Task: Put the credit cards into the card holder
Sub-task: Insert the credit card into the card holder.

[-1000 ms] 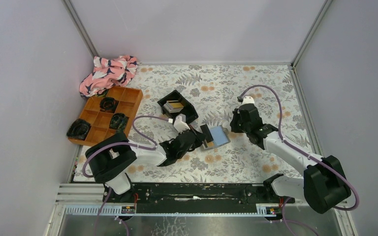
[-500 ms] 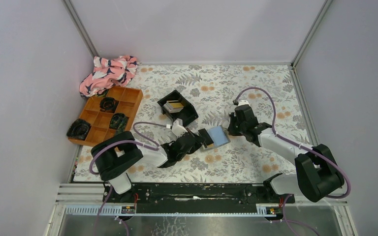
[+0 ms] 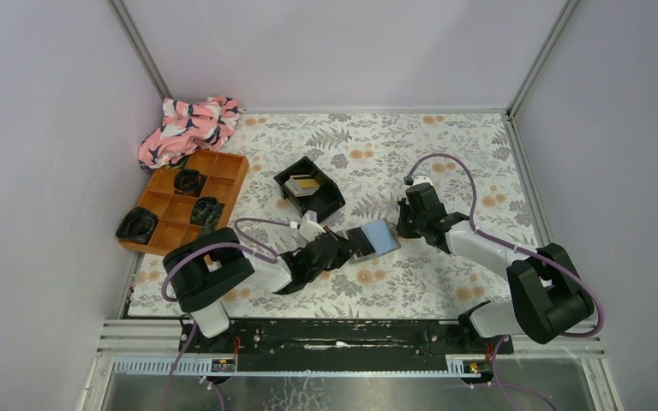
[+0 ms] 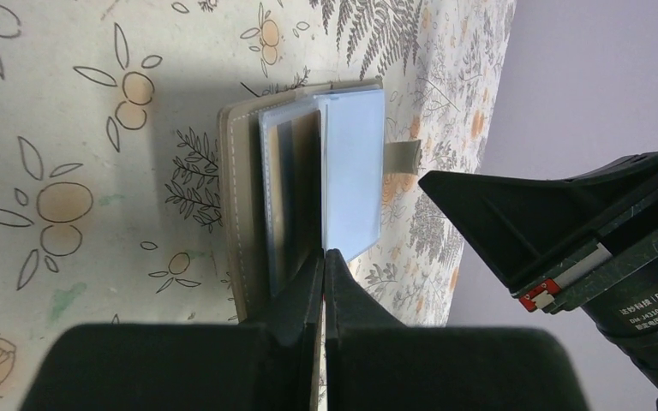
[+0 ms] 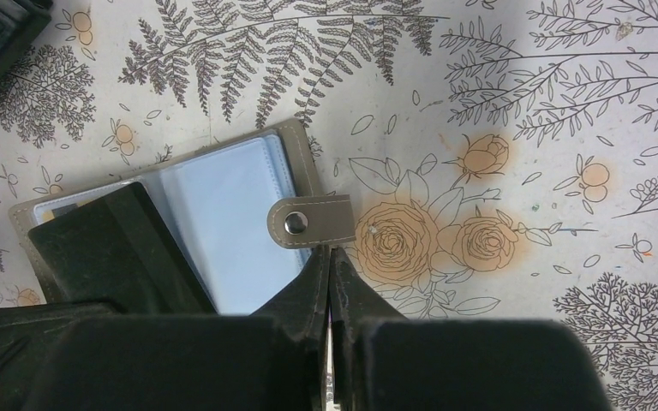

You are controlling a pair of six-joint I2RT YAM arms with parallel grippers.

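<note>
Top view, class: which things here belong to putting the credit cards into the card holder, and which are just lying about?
For the job: card holder; credit cards; black tray holding them.
Lying about: orange compartment tray; pink patterned cloth.

The card holder [image 5: 223, 214] has a matt, stitched leather-like cover, glossy clear plastic sleeves [image 4: 351, 171] and a shiny metal snap [image 5: 291, 223]; the table [image 5: 497, 86] has a matt printed covering.
</note>
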